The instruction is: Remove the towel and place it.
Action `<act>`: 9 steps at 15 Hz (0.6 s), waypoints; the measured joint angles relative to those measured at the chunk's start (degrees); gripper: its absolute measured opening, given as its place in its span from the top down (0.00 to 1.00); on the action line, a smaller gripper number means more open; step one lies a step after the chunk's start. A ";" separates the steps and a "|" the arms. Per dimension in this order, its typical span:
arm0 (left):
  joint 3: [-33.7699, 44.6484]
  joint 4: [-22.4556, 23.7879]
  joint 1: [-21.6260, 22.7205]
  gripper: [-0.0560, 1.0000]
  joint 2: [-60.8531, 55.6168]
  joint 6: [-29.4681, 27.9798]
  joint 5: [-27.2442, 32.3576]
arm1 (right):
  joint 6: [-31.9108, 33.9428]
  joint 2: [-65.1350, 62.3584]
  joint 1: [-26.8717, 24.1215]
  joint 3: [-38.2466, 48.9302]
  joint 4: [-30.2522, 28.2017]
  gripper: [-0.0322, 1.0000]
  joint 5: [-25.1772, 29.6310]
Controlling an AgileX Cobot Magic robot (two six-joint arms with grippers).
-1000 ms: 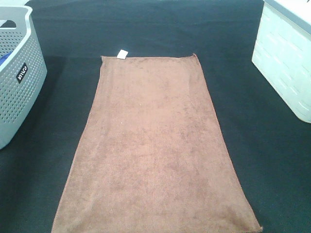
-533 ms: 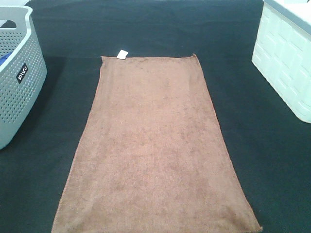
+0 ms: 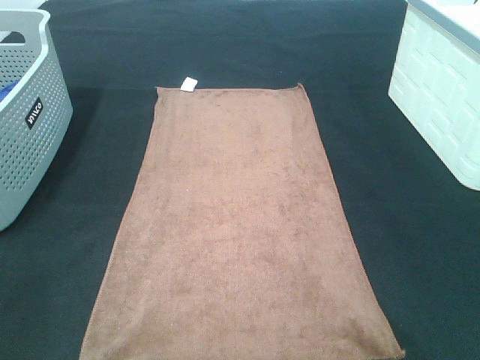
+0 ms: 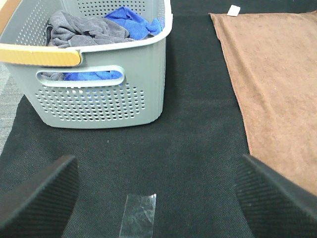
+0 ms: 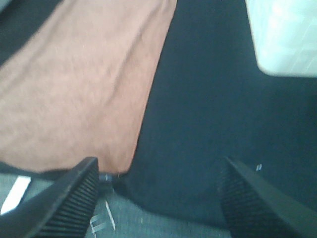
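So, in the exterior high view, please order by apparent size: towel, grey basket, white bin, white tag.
1. towel, clearly largest.
2. grey basket and white bin: both cut off by the frame, so unsure.
3. white tag, smallest.

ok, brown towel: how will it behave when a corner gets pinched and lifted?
The towel lies flat as thin fuzzy cloth, so it will probably drape limply. Spread so widely, most would likely drag on the dark mat, whose rough weave may resist sliding.

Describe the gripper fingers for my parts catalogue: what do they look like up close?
Only the fingers show, in the wrist views. The left gripper has two broad black fingers with finely ribbed, textured surfaces and tapered, wedge-like outlines. The right gripper looks the same: black, ribbed pads. No cables or markings are visible.
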 joint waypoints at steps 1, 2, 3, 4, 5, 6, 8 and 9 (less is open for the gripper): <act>1.20 0.34 0.06 0.18 -0.69 0.00 0.34 | -0.80 0.00 0.00 1.38 -0.17 0.34 -1.03; 1.89 0.52 0.06 0.18 -0.69 0.46 -0.57 | -1.83 -0.06 0.00 2.01 -0.17 0.34 -4.18; 2.86 0.57 0.06 0.18 -0.74 0.63 -2.29 | -3.04 -0.06 0.00 3.21 -0.17 0.34 -7.73; 3.32 0.69 0.06 0.18 -0.74 0.69 -2.52 | -3.44 -0.06 0.00 3.90 -0.17 0.34 -8.59; 3.44 0.92 0.06 0.18 -0.74 0.74 -2.69 | -3.67 -0.06 0.00 4.13 -0.06 0.34 -9.00; 3.44 0.92 0.06 0.18 -0.74 0.74 -2.69 | -3.95 -0.06 0.00 4.24 -0.06 0.34 -9.11; 3.44 0.92 0.06 0.18 -0.74 0.69 -2.69 | -3.95 -0.06 0.00 4.24 0.00 0.34 -9.17; 3.44 0.92 0.06 0.18 -0.74 0.69 -2.69 | -3.95 -0.06 0.00 4.24 0.00 0.34 -9.17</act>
